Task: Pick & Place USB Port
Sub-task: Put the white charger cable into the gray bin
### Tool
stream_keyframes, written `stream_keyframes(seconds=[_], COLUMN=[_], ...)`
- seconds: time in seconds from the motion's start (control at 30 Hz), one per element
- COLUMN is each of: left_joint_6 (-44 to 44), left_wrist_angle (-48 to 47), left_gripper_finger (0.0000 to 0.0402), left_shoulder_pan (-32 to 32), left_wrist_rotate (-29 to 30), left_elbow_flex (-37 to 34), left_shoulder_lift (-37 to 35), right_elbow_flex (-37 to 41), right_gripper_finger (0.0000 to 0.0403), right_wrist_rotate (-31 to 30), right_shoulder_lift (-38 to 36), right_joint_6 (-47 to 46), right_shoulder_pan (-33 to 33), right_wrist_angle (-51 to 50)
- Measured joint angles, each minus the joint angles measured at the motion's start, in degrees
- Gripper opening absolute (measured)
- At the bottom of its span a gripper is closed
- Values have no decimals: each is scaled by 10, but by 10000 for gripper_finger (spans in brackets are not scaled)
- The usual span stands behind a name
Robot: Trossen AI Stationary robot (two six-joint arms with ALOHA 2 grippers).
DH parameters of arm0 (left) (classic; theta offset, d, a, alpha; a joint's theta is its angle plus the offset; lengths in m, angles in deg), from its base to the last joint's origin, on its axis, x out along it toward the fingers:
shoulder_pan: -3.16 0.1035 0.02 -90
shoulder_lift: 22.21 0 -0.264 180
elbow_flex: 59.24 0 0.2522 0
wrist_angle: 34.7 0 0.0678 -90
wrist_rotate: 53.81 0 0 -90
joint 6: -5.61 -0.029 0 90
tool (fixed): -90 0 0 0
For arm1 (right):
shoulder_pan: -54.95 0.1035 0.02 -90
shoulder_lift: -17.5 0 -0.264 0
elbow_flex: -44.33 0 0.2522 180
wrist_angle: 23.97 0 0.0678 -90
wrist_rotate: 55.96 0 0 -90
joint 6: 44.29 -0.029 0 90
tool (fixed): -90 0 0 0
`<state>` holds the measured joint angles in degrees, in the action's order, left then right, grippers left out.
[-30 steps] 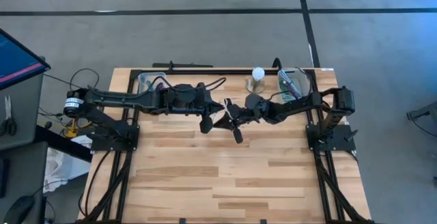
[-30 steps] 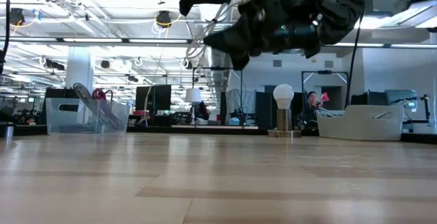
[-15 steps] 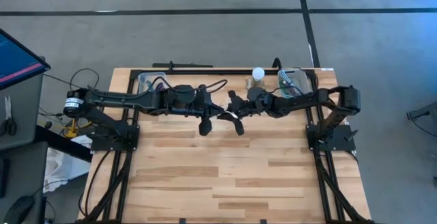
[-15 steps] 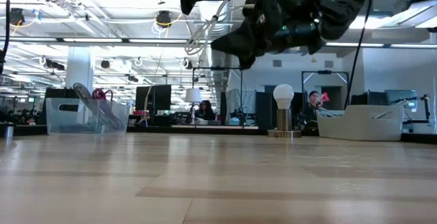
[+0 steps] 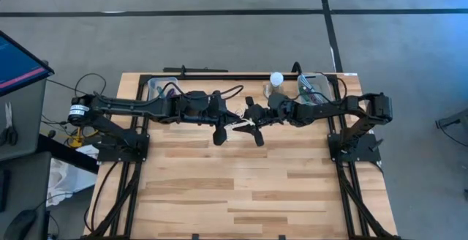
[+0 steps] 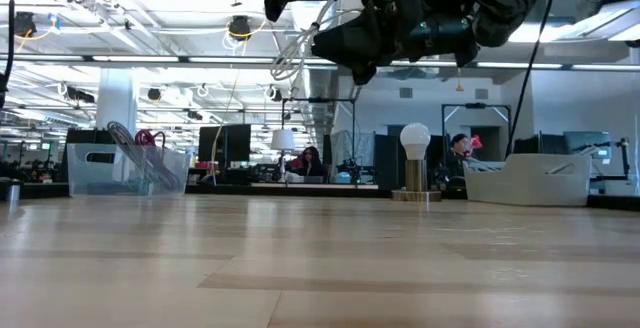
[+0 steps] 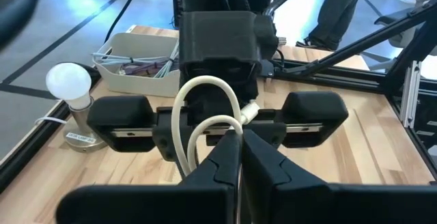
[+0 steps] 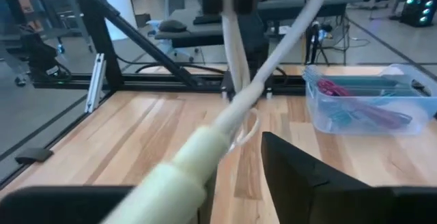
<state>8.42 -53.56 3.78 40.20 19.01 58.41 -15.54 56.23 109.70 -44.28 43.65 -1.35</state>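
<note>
Both of our dark arms meet above the back half of the pale wooden plank surface (image 5: 241,189), held well clear of it, as the low view shows.

Our left gripper (image 5: 219,133) has its fingers pressed fully together on the thin white USB cable (image 7: 205,125). In the left wrist view the cable loops up out of that pinch and runs toward the black body of the other arm facing it.

Our right gripper (image 5: 257,120) sits just beside the left one, fingers pointing toward it. Its fingers stand partly apart; in the right wrist view the cream-coloured plug end of the cable lies across the gap beside one dark finger (image 8: 300,176), and we cannot tell whether the fingers press on it or merely flank it.

The cable is therefore in the air between the two grippers, over the middle of the surface near its back edge, touching no part of the wood.

At the back of the surface stand a white round light bulb on a small metal base (image 5: 276,84), a clear plastic bin of cables at the back left (image 5: 159,88), and a second pale bin at the back right (image 5: 313,85).
</note>
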Motion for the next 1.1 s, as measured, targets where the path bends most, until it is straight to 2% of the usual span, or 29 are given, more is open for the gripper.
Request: stream_keyframes(seconds=[0.33, 0.47, 0.6, 0.67, 0.87, 1.1], left_joint_6=[0, 0, 0, 0, 0, 0], left_wrist_angle=[0, 0, 0, 0, 0, 0], left_gripper_finger=[8, 8, 8, 8, 8, 16], left_shoulder_pan=[0, 0, 0, 0, 0, 0], left_wrist_rotate=[0, 0, 0, 0, 4, 53], left_elbow_flex=[0, 0, 0, 0, 0, 0], left_shoulder_lift=[0, 0, 0, 0, 0, 0], right_elbow_flex=[0, 0, 0, 0, 0, 0], right_gripper_finger=[122, 94, 30, 13, 10, 5], right_wrist_rotate=[-26, -27, -28, -28, -33, -46], right_shoulder_lift=[0, 0, 0, 0, 0, 0], right_joint_6=[6, 7, 20, 21, 23, 34], right_shoulder_pan=[12, 12, 12, 12, 12, 5], right_wrist_angle=[53, 63, 62, 62, 62, 56])
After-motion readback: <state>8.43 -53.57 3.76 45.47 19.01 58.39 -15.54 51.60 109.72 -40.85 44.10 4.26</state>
